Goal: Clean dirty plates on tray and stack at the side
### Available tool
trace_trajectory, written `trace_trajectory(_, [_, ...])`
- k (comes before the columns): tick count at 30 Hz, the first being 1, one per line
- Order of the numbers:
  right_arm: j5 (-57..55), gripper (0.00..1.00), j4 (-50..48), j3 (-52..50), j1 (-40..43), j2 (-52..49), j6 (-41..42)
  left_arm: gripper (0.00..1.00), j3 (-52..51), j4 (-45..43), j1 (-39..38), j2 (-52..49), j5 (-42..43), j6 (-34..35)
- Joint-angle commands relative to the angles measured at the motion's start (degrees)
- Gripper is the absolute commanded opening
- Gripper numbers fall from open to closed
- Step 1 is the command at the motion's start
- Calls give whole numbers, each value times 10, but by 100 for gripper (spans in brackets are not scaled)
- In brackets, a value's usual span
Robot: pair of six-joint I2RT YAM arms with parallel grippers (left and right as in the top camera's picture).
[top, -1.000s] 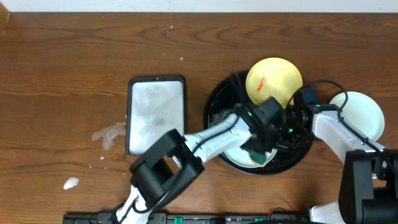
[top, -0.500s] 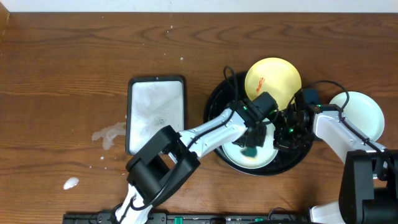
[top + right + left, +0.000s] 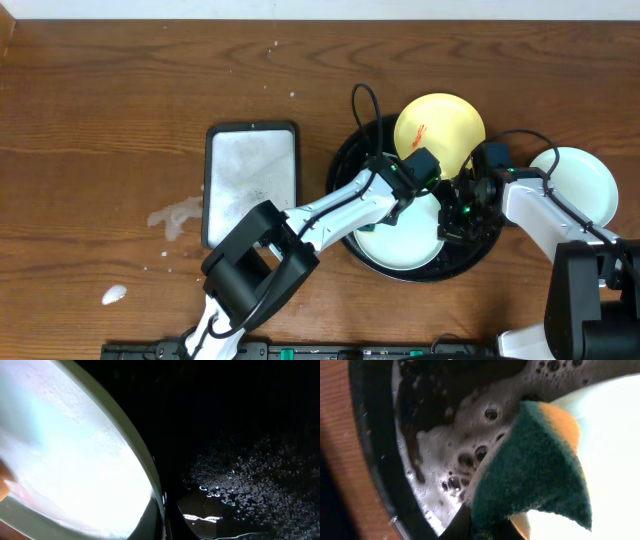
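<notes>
The black tray (image 3: 472, 258) holds a pale mint plate (image 3: 400, 240) in its lower half. A yellow plate (image 3: 440, 128) with a red-orange smear leans on the tray's upper right rim. Another mint plate (image 3: 585, 185) lies on the table at the right. My left gripper (image 3: 412, 190) is shut on a green and orange sponge (image 3: 535, 470), which sits at the mint plate's left edge, next to foam on the tray (image 3: 445, 425). My right gripper (image 3: 452, 218) is shut on that plate's right rim (image 3: 150, 485), seen close up in the right wrist view.
A white dark-rimmed sponge dish (image 3: 251, 182) lies on the table left of the tray. Foam patches (image 3: 175, 215) sit on the wood near the dish, and another blob (image 3: 115, 294) lies lower left. A black cable (image 3: 360, 105) loops above the tray.
My left gripper has carried the sponge from the plate's lower part leftward across it to its left edge. The right gripper has stayed clamped on the rim.
</notes>
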State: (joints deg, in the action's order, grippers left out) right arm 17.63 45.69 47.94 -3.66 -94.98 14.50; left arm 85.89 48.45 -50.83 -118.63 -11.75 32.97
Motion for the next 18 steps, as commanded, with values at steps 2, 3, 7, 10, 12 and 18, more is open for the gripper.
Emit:
trace_trajectory(2, [-54,1,-3,-5,2,-7,-3,8,27,49,24,21,24,-6])
trace_trajectory(3, [-54,1,-3,-5,2,-5,-4,8,31,53,25,36,46,-6])
trace_trajectory(7, [-54,1,2,-4,2,19,-11,8,31,69,41,111,86,-13])
trace_trajectory(10, [-54,1,10,-4,2,60,-11,8,31,99,70,176,85,-23])
trace_trajectory(12, [-54,1,12,-4,2,91,-11,8,31,117,94,209,75,-30])
trace_trajectory(18, [-98,1,30,-2,-13,206,-10,11,24,176,211,257,8,-31])
